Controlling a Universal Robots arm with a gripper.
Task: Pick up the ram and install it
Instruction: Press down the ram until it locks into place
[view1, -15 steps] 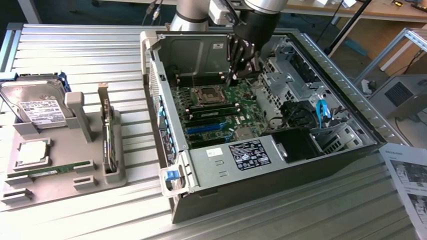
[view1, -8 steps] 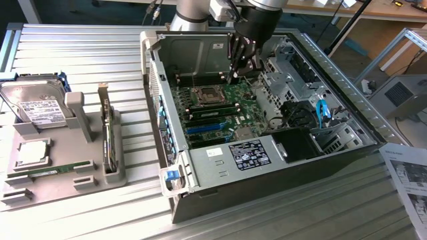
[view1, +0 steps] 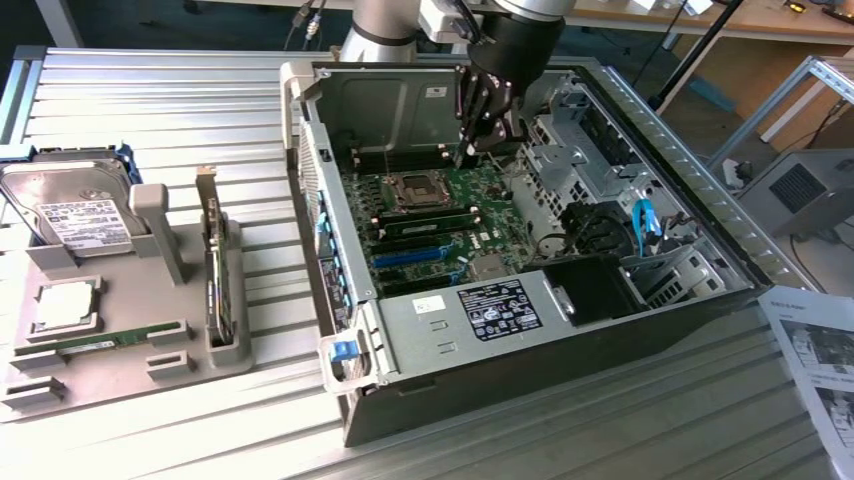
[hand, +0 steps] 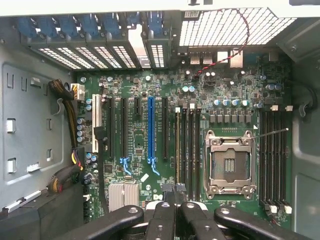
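Gripper (view1: 483, 140), fingers pressed together, hangs inside the open computer case (view1: 694, 200) above the motherboard (view1: 441, 215).

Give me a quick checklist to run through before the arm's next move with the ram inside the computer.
1. Gripper shut: ok, the fingers stand together.
2. Ram in the grip: no. A thin edge shows beyond the fingertips, but they are shut on nothing.
3. Gripper inside the open case, over the motherboard: ok.
4. Memory slots beside the processor socket in line with the fingertips: ok.
5. Spare green stick lying in the tray outside the case: ok.
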